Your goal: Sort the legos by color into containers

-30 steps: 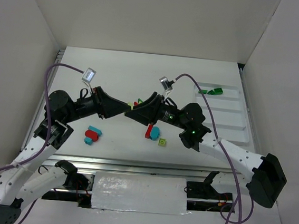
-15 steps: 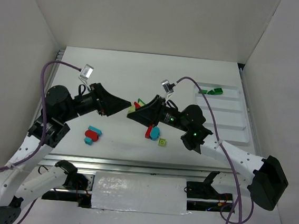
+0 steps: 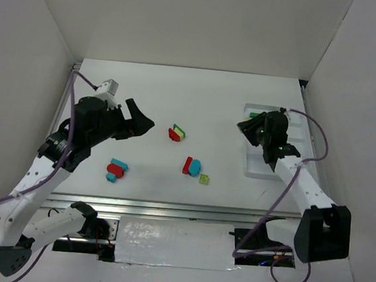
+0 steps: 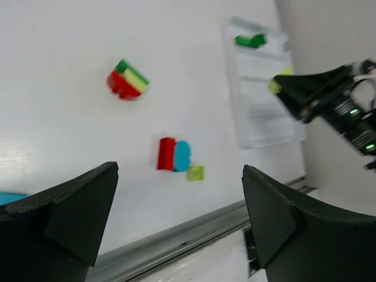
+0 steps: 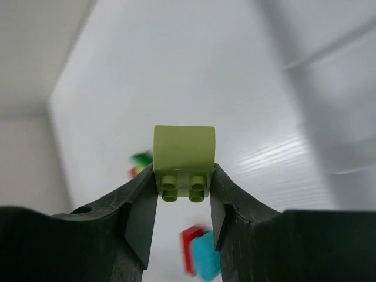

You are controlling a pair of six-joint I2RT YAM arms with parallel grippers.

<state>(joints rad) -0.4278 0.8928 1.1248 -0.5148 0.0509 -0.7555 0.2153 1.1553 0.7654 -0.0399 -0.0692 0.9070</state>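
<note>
Right arm reaches toward 3 o'clock; right tool point(image 5: 183, 182) clamped on a smooth, studded yellow-green brick point(image 5: 184, 154) above the white ridged plastic tray point(image 3: 312, 136); left arm bent at 9 o'clock, left tool point(image 4: 179, 170) spread apart.

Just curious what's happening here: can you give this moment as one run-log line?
right gripper: holds yellow-green lego, at tray | left gripper: open, empty

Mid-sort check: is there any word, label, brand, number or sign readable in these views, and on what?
None readable in any view.
The yellow-green plastic brick in the right gripper shows only studs, no lettering.
The white plastic tray and the red and cyan brick pair on the table carry no marks.
The green lights on the right arm are plain dots, not characters.
</note>
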